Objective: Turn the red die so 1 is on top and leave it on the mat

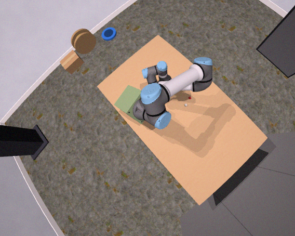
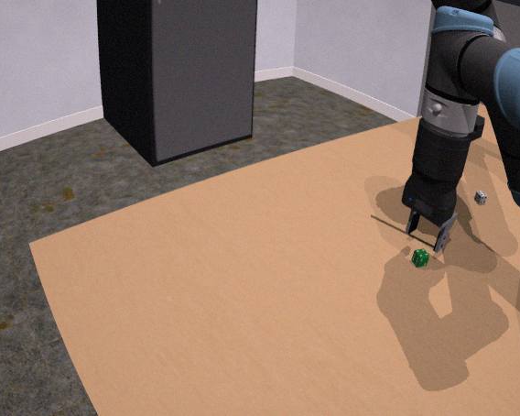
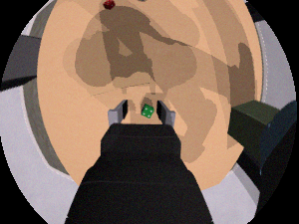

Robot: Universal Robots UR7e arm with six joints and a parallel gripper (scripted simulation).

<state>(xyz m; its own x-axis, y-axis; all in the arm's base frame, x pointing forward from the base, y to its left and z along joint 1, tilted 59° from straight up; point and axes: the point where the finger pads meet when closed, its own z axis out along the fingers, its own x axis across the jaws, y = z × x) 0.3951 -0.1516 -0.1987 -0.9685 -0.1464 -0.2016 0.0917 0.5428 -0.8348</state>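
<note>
The red die (image 1: 189,97) (image 3: 109,4) lies beside the white die (image 1: 186,105) (image 2: 481,197); its top number is too small to read. In the exterior view the red die is not visible. The green die (image 2: 420,257) (image 3: 148,111) lies below the gripper, with several white pips on its upper face. My gripper (image 2: 424,241) (image 3: 142,106) is open and empty, pointing down above the table. In the wrist view the green die appears between the fingers, but lower than them. The mat's outline is not clear; a thin dark line (image 2: 391,225) (image 3: 122,89) crosses the tan surface near the gripper.
The tan table (image 1: 224,161) (image 2: 189,298) carries the arm and its broad shadows. A green block (image 1: 128,99) stands under the arm's base. A dark cabinet (image 2: 203,82) stands on the floor beyond the table's edge. The white die is well away from the green die.
</note>
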